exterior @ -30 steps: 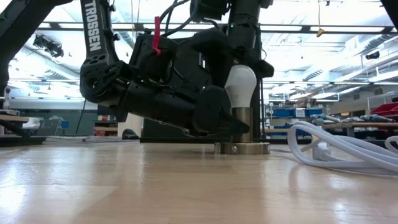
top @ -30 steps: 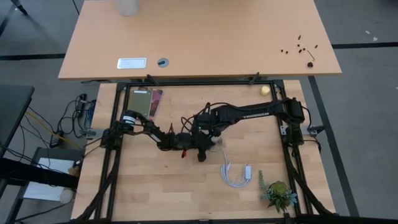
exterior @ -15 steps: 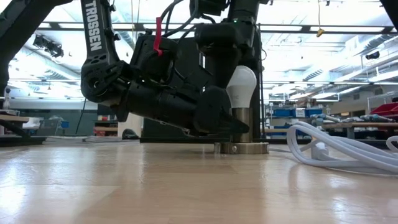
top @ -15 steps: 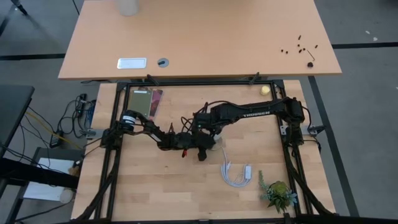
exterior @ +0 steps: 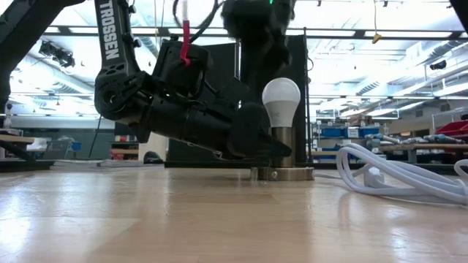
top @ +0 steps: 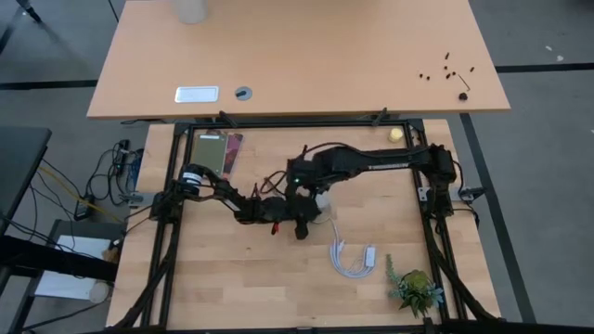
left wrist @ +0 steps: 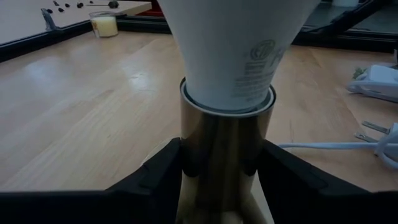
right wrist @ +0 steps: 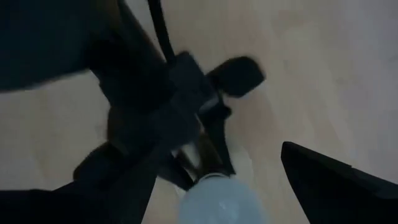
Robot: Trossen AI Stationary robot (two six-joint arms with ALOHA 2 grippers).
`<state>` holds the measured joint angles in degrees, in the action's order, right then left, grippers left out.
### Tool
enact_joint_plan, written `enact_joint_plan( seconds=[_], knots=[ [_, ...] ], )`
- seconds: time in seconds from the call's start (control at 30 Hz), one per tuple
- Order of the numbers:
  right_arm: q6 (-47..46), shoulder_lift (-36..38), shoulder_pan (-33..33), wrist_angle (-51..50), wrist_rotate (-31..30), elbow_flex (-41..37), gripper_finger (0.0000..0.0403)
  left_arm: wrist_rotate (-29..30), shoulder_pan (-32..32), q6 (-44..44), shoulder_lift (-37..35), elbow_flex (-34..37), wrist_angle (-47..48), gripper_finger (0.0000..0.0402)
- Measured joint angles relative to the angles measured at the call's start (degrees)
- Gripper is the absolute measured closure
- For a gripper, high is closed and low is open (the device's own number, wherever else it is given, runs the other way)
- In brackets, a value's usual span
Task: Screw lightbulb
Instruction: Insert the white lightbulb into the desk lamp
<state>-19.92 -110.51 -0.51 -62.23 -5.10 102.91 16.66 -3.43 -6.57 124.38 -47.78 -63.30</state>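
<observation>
socket (exterior: 282, 150): is holding the lightbulb (exterior: 281, 99) upright, frame centre
left gripper (left wrist: 221, 186): is clamping the socket
right gripper (right wrist: 214, 180): is hanging released above the lightbulb
table (exterior: 219, 219): is carrying a white cable (exterior: 395, 175) at right

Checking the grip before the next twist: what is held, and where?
Left gripper clamps the brass socket stem below the lightbulb; right gripper holds nothing.

Frosted-white lightbulb (exterior: 281, 101) with faint green print, seated in a shiny brass-toned socket (left wrist: 225, 155); white cable (top: 351, 260); black left tool (left wrist: 221, 186); pale wood-grain desk (top: 232, 278)
</observation>
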Motion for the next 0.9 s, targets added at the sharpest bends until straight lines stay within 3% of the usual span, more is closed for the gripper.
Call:
enact_joint_plan(
  seconds=[0.2,0.5,0.67,0.9],
  knots=[
    [-1.4,5.5,2.9,-2.9,-4.9,-0.1,0.0057,0.2,0.0,0.3,0.0,0.1,0.1,0.0211],
    [-10.1,11.9,11.8,-9.3,-21.4,-2.2,0.0057,0.2,0.0,1.7,0.0,0.1,0.2,0.0211],
    [-16.3,15.4,16.3,-5.9,-24.9,-13.6,0.0057,0.2,0.0,1.8,0.0,0.1,0.1,0.0211],
    [-20.1,26.6,19.6,15.1,-26.2,-36.3,0.0057,-0.1,0.0,2.4,0.1,0.1,0.0,0.0211]
  ],
)
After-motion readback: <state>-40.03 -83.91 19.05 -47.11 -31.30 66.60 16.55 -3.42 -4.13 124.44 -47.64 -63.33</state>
